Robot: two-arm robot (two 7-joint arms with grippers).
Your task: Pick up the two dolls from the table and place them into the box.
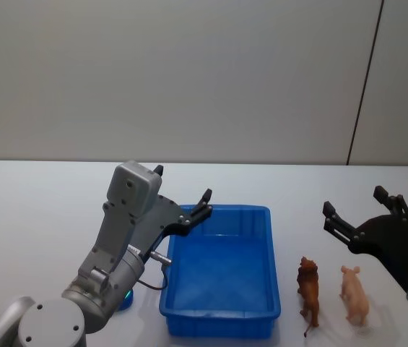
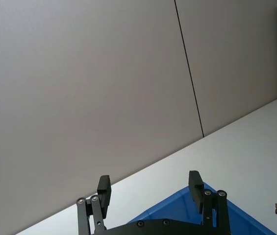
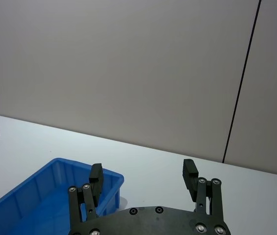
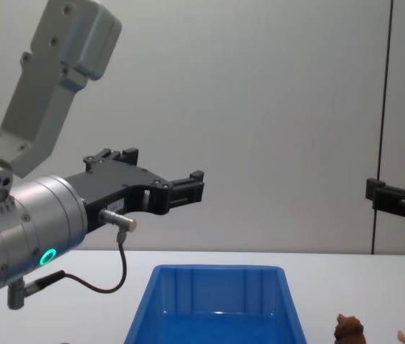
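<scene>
- Dolls, a pair, both upright on the white worktop (image 1: 37, 210); both outside the box (image 1: 218, 327) and to its right; itemised below
- Left tool (image 1: 183, 182), black, two-fingered, on a grey arm that comes in from the lower left; fingers spread wide and released, nothing between them; it sits over the box's far left corner; the chest view shows it well above the rim; its own wrist view (image 2: 149, 180) looks past the fingers to the blue rim and the worktop beyond
- Box, bright blue plastic, rectangular, sloped walls, thick rim; set on the worktop between the two arms, long side running away from the robot
- Brown doll (image 1: 308, 289), dark and shaggy; stands on the worktop just beside the box's right wall, apart from it; head visible in the chest view (image 4: 349, 330)
- Pink doll (image 1: 354, 295), pale, small pointed ears; stands near the brown doll on its right, not touching it
- Right tool (image 1: 354, 200), black, two-fingered; fingers apart and released, carrying nothing; raised over the worktop beyond the two dolls, right of the box; wrist view (image 3: 142, 169) shows the gap between the fingers open
</scene>
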